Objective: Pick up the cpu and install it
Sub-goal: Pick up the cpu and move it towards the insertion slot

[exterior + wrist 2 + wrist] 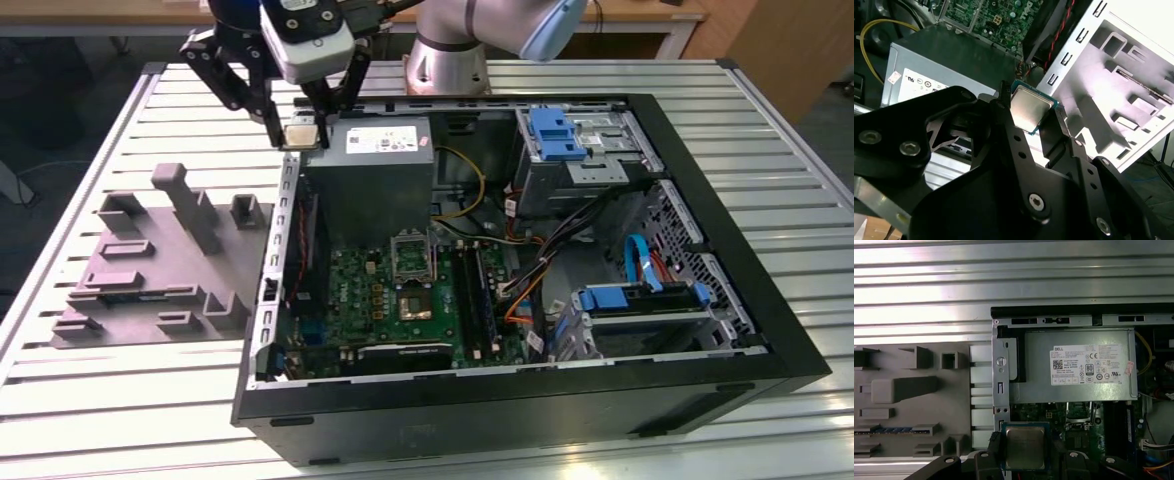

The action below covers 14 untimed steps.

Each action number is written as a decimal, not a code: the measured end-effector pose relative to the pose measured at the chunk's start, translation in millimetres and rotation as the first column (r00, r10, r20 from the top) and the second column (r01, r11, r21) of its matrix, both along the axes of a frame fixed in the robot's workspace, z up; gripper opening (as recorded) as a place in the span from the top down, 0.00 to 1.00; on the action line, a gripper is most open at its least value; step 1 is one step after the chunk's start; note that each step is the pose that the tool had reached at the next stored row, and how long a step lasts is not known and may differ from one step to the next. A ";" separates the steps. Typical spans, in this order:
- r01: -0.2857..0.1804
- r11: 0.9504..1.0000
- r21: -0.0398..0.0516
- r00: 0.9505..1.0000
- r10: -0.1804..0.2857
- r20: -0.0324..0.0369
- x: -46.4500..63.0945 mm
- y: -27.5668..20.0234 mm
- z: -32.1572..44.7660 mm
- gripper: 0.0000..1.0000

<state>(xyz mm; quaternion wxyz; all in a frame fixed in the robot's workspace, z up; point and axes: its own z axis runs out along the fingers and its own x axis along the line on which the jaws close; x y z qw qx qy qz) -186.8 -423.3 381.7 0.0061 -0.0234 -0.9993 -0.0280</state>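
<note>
Exterior view, upper left: tool [304, 128] is clamping the cpu [302, 136], hanging over the case rim [284, 200] beside the grey box [380, 180]. Carrying step, likely; seating is calling for squaring it to the socket [411, 255].

Harsh glare on table [1004, 280]; dim computer case [534, 412]

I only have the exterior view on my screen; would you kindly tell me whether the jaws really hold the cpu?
Observer: Yes. In the second wrist view the cpu sits clamped between the jaws by two opposite edges, its metal top bare.
Operator: Thank you. Is it above the socket yet?
Observer: No. In the first wrist view it lines up with the case wall, between the grey fixture and the motherboard.
</note>
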 end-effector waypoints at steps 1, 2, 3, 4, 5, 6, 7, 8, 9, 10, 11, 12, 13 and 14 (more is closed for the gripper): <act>0.000 1.000 0.000 1.000 0.000 0.000 1.0 0.0 0.0 0.53; 0.000 1.000 0.000 1.000 0.000 0.000 2.1 0.0 0.0 0.53; 0.000 1.000 0.000 1.000 0.000 0.000 3.0 0.0 0.0 0.53; 0.000 1.000 0.000 1.000 0.000 0.000 4.0 0.0 0.0 0.53; 0.000 1.000 0.000 1.000 0.000 0.000 4.9 0.0 0.0 0.53; 0.000 1.000 0.000 1.000 0.000 0.000 5.6 0.0 0.0 0.53; 0.000 1.000 0.000 1.000 0.000 0.000 6.2 0.0 0.0 0.53; 0.000 1.000 0.000 1.000 0.000 0.000 6.7 -0.1 0.0 0.53; 0.000 1.000 0.000 1.000 0.000 0.000 6.9 -0.1 0.0 0.53; 0.000 1.000 0.000 1.000 0.000 0.000 6.9 0.0 0.0 0.53; 0.000 1.000 0.000 1.000 0.000 0.000 7.1 0.0 0.0 0.53; 0.000 1.000 0.000 1.000 0.000 0.000 7.2 0.0 0.0 0.53; 0.000 1.000 0.000 1.000 0.000 0.000 7.2 0.0 0.0 0.53; 0.000 1.000 0.000 1.000 0.000 0.000 7.3 -0.1 0.0 0.53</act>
